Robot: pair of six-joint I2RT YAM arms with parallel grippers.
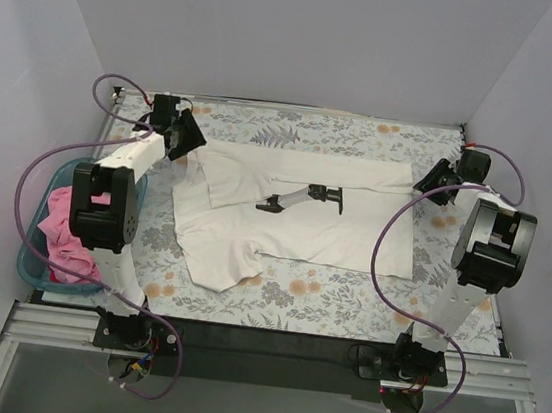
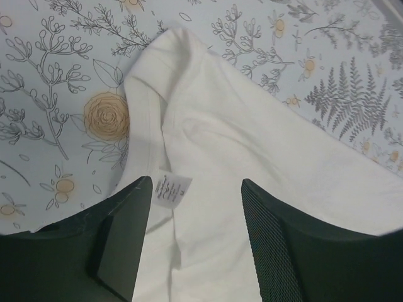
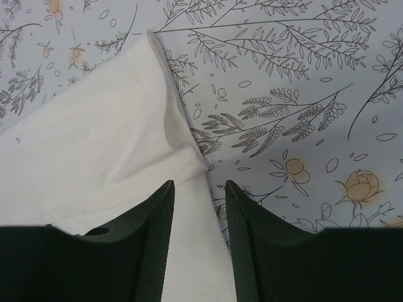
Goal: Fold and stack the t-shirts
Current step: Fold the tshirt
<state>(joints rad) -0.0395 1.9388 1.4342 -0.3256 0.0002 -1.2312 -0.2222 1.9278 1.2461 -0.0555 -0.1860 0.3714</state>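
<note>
Two shirts are in sight. A large, soft, plain white t-shirt (image 1: 295,219) lies spread on the floral-printed worktop (image 1: 344,311). It is partly folded: a long band along its far edge is doubled over and a short sleeve juts out at its near-left corner. The cloth is smooth, with only a few shallow creases. On its middle rests a slim black-and-silver object (image 1: 302,198) that I cannot identify.

Left of the white t-shirt stands a teal plastic basket (image 1: 26,258) with rounded corners, and a crumpled pink t-shirt (image 1: 66,231) is heaped inside it.

My left tool (image 2: 196,184) hangs over the white t-shirt's far-left corner, above the neckline. It is released wide, with the ribbed collar and a small printed label (image 2: 171,190) showing between its black fingers (image 2: 283,239), one of them mesh-textured.

My right tool (image 3: 198,185) is at the shirt's far-right corner. Its ridged fingers are parted by a narrow gap and clamp nothing. The shirt's folded edge runs under that gap.
</note>
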